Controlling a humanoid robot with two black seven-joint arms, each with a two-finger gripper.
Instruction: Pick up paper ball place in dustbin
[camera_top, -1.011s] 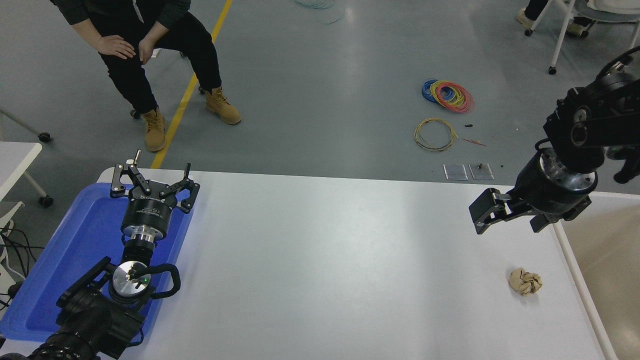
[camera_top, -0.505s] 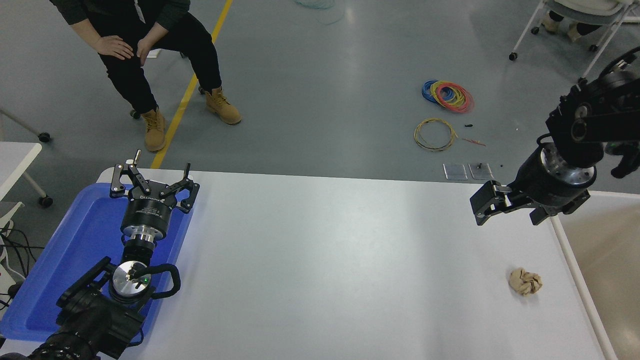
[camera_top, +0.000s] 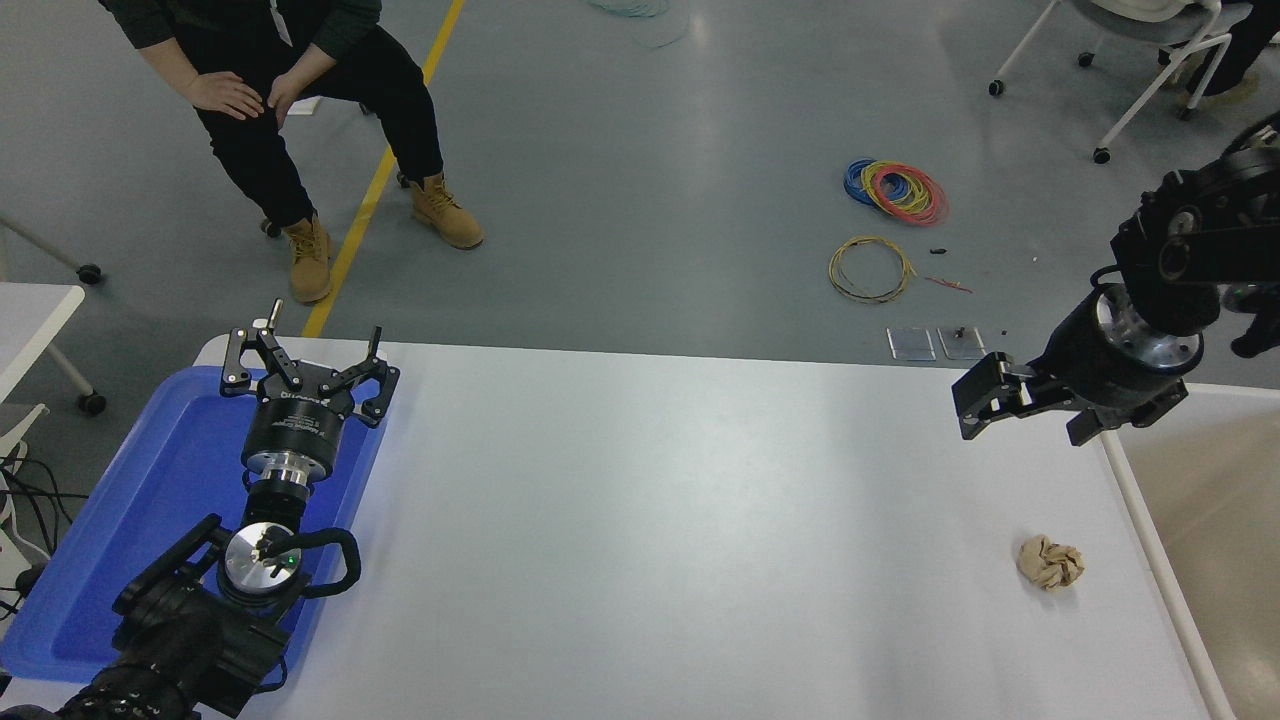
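Grey floor with wire coils lies beyond our white table (camera_top: 640, 520). From the head view, our right gripper (camera_top: 1020, 405) is still up and away from the paper ball (camera_top: 1050, 562), which lies untouched near the dustbin (camera_top: 1150, 540); whether its jaws are parted we cannot tell. The dustbin looks empty. Our left gripper (camera_top: 305, 365) is parked, jaws spread, over the blue tray (camera_top: 130, 500).

A workshop or lab: grey concrete floor (camera_top: 640, 150), yellow floor line (camera_top: 385, 170), wire coils (camera_top: 895, 190).

left gripper (camera_top: 305, 352): parked lower left, jaws spread | right gripper (camera_top: 985, 400): raised, pointing down
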